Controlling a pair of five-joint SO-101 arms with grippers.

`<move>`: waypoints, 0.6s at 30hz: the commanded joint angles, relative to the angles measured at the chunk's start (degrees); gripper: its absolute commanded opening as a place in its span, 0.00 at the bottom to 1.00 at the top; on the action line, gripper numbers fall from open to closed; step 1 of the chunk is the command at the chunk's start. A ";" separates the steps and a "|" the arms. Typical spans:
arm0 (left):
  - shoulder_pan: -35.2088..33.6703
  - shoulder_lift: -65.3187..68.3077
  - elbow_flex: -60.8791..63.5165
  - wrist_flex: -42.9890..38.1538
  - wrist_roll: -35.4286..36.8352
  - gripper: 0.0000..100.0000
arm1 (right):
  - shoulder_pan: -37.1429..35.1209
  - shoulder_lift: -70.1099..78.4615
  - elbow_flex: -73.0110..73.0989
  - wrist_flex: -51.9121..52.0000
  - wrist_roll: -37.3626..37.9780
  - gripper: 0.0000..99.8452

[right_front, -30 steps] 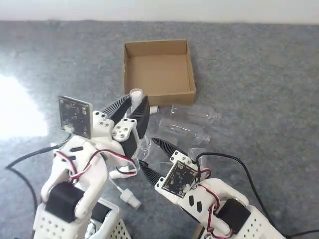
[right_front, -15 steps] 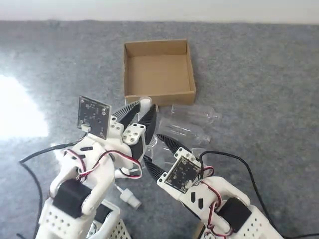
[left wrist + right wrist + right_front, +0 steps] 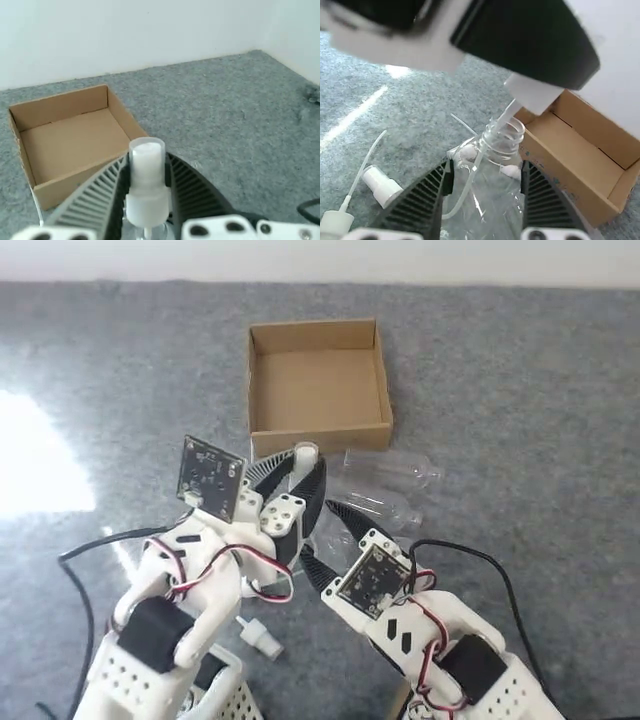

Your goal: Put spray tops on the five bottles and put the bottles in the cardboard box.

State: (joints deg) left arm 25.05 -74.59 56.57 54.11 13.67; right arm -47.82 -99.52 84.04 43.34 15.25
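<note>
left gripper (image 3: 147,160): clamped on the spray top (image 3: 147,182), pinching it above the collar, nozzle end up

right gripper (image 3: 486,167): jaws pressed in on the clear bottle (image 3: 490,197) just under the shoulder, holding it neck-up

where things are: the top hangs right over the open neck, and the dip tube (image 3: 496,129) is already poking down inside; cap not seated yet, far as we can tell

cardboard box (image 3: 320,436): 12 o'clock from both grippers in the high view, close by

spare bottles (image 3: 385,468): lying on their sides around 2 o'clock

loose top (image 3: 260,638): on the table around 7 o'clock

handling: we reckon the bottle's thin, light and squishy, maybe a bit slick, so hold it near the stiffer shoulder and go gentle. The top is rigid, so take it above the collar. The tube is bendy and could snag on the rim.
</note>
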 commanded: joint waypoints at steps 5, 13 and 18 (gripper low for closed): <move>1.05 -0.88 0.22 -1.32 -0.44 0.04 | 1.01 -1.45 -4.31 -1.27 0.97 0.10; 2.99 -0.88 3.47 -3.78 -0.35 0.10 | 1.98 -4.62 -4.22 -0.84 0.97 0.10; 3.08 -0.97 3.56 -3.34 0.00 0.17 | 3.91 -4.53 -4.31 -1.36 0.88 0.10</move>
State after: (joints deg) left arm 27.78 -75.03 60.35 51.56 13.41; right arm -45.36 -102.68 84.04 43.34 15.25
